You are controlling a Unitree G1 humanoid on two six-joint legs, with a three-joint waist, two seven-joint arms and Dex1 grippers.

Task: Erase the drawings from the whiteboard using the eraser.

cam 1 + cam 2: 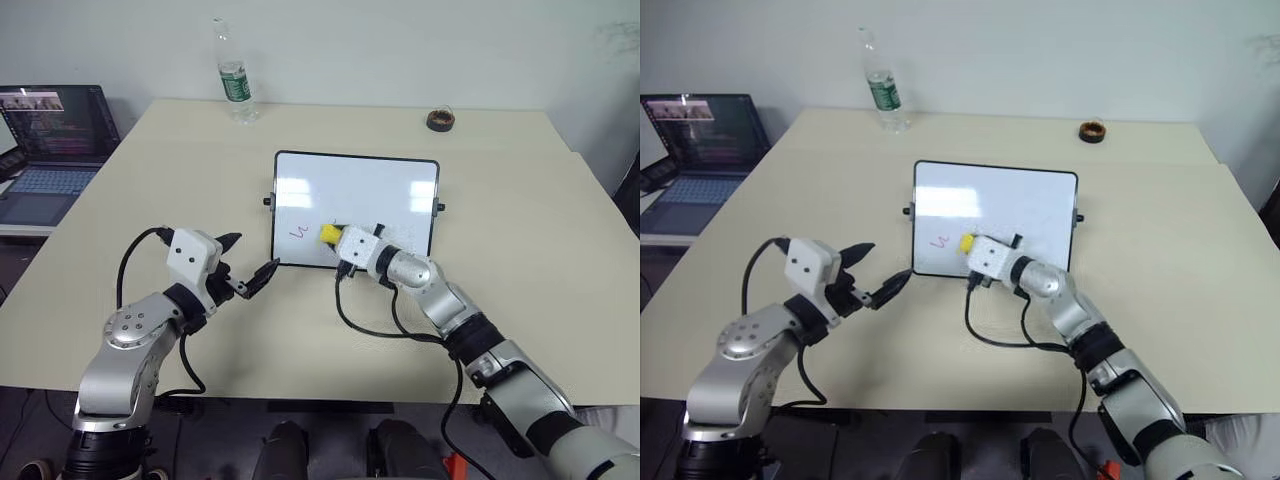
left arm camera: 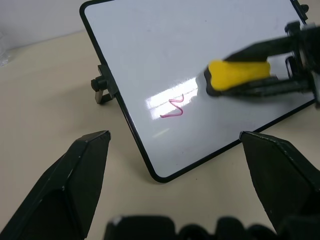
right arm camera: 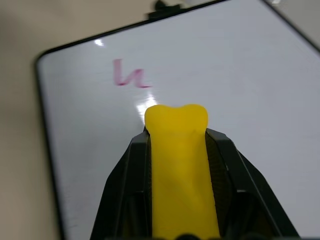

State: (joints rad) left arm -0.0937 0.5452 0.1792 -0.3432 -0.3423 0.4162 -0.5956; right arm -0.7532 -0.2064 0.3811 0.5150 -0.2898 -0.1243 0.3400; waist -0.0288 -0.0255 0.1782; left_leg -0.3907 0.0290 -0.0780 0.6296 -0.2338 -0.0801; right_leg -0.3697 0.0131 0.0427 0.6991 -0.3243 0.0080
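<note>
Yellow eraser (image 3: 180, 165) is clamped between the right gripper (image 1: 340, 240) fingers, over the lower part of the whiteboard (image 1: 400, 190), just beside the one red squiggle (image 2: 172, 108) in view. Left gripper (image 1: 250, 262) hovers near the board's lower left corner, fingers spread wide, holding nothing. Risks, judged: the board stands tilted on side knobs and unheld, so wiping pressure could slide or tip it on the surface. A slightly off-line stroke would miss the small mark. Contact between eraser and board cannot be confirmed.
</note>
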